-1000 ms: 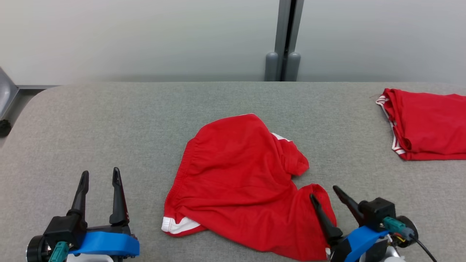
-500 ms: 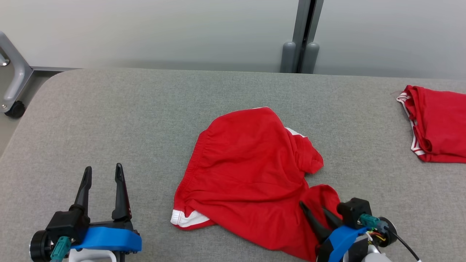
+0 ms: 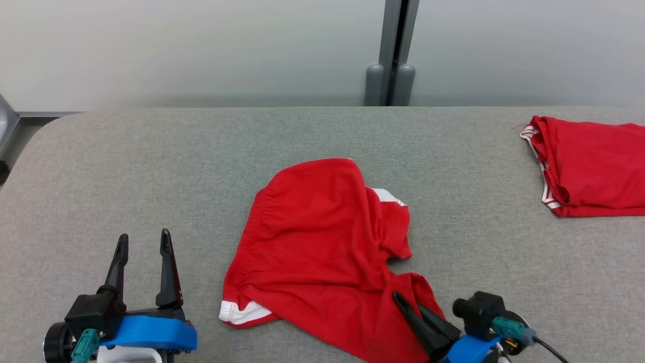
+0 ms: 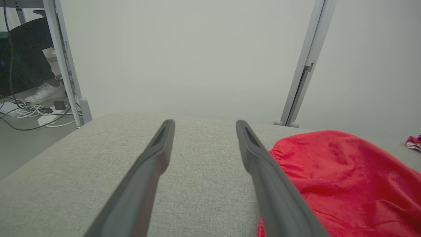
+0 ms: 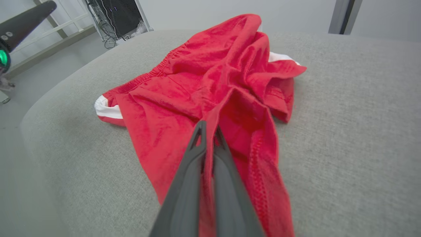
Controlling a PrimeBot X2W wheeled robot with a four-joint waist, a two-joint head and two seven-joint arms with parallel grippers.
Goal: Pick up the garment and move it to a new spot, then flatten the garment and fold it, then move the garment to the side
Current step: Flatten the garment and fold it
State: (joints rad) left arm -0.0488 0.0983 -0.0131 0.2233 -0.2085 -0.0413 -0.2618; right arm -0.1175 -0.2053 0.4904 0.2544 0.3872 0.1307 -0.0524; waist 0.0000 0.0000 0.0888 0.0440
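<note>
One garment point(image 3: 317, 242) lies diagonally, waistband left, legs near-right.

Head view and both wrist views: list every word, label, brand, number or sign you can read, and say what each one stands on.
None: there is no readable text in any view.
The red shorts carry only plain white trim, with no print or tag showing.
The folded red garment is likewise unmarked.
The left hand and right hand show no lettering.
The grey table cover is blank.
</note>
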